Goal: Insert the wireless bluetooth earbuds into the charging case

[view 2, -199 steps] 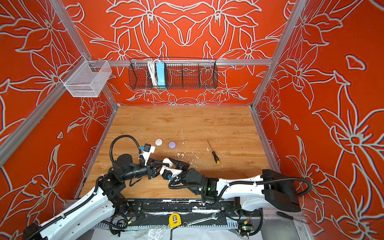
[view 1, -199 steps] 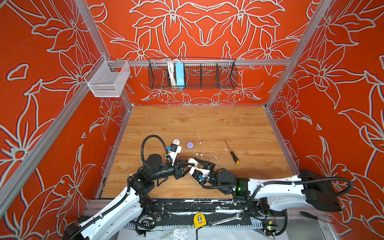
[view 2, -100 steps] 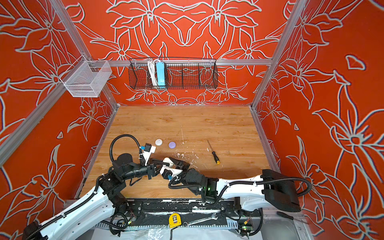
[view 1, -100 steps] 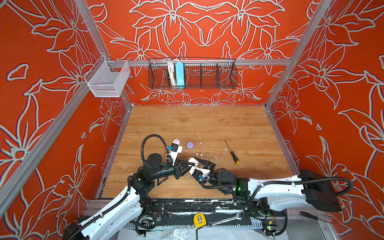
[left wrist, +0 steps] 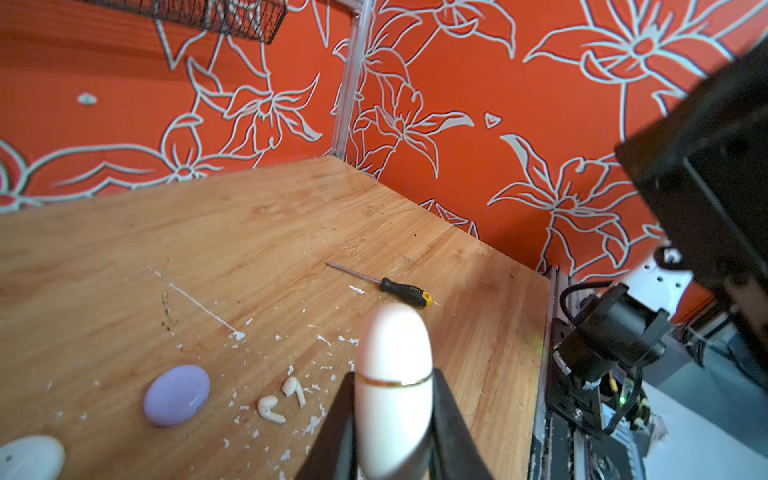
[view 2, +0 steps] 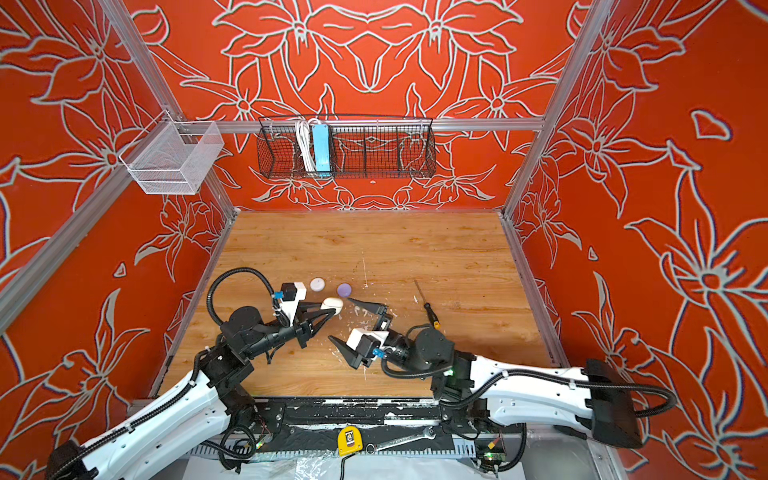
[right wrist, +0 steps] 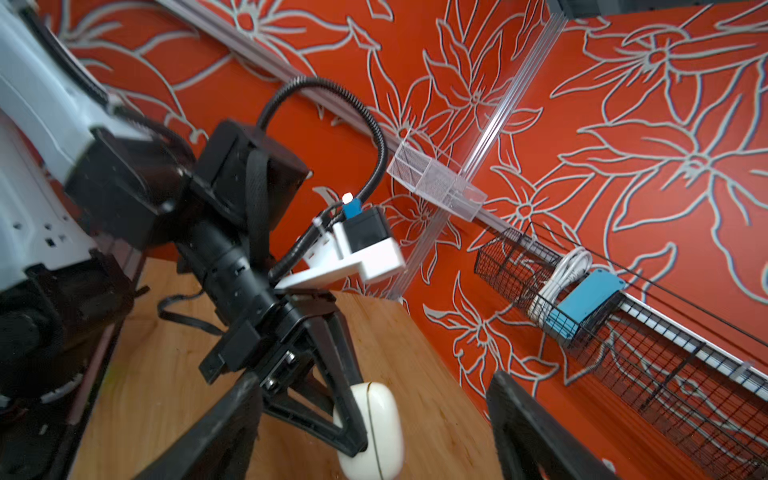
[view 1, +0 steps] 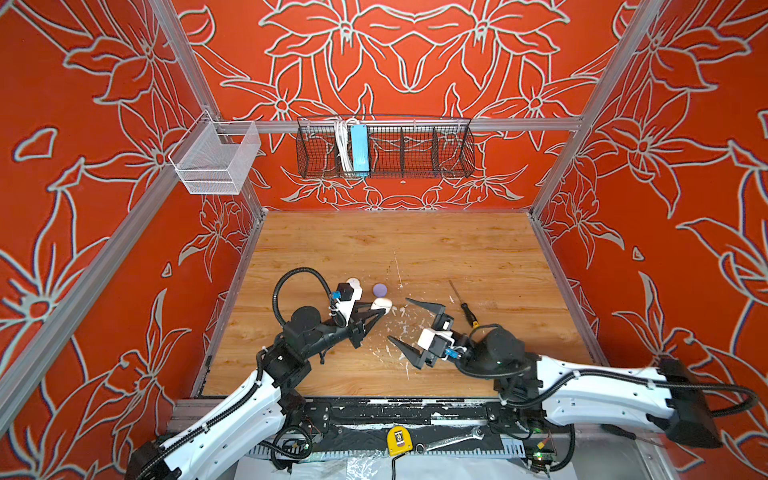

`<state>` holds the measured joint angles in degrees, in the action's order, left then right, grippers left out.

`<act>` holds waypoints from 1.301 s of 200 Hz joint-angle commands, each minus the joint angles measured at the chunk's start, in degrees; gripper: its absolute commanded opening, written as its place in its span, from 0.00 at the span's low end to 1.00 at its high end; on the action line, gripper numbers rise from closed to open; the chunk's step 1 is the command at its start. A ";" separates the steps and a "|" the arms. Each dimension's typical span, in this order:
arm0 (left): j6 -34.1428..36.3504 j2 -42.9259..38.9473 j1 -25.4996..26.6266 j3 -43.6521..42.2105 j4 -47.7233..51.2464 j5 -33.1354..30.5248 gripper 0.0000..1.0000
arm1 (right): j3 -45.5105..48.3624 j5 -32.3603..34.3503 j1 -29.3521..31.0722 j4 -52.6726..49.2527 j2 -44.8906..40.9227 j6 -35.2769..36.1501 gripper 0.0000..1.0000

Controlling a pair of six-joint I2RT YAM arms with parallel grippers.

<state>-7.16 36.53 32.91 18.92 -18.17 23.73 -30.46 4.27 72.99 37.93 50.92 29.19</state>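
Low over the table [view 1: 415,249], the left arm [view 1: 249,399] is stretching forward. Its fingers [left wrist: 446,419] are clamping a cream charging case [view 1: 383,302], whose long axis is continuing their line. The right fingers [view 1: 430,308] are gaping wide, holding nothing. Two earbuds [left wrist: 271,409] are lying flat on the table near a lavender case [left wrist: 176,395], stems roughly parallel. In both top views they are blending into white flecks.

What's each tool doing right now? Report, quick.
Left tool: closed on the cream case.
Right tool: open, holding nothing.
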 commanded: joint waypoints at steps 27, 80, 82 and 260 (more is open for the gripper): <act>5.06 -5.31 -0.08 2.96 3.65 -4.33 0.00 | 0.84 -7.42 -0.40 -9.15 -8.18 -2.06 0.85; 7.83 -7.63 0.27 -17.80 -25.83 -5.48 0.00 | -2.18 -8.42 -0.48 -19.84 -13.12 -4.00 0.84; 7.83 -7.62 0.28 -17.61 -25.54 -5.94 0.00 | -1.96 -8.39 -0.44 -19.41 -13.12 -3.97 0.84; 21.64 -11.05 5.50 -9.97 -10.94 12.92 0.00 | -14.63 -3.26 -0.47 -32.42 7.47 -0.23 0.58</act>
<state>12.08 26.00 37.69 7.51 -30.46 36.14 -44.31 -0.62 72.77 4.91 59.22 27.68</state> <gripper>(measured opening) 0.230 0.590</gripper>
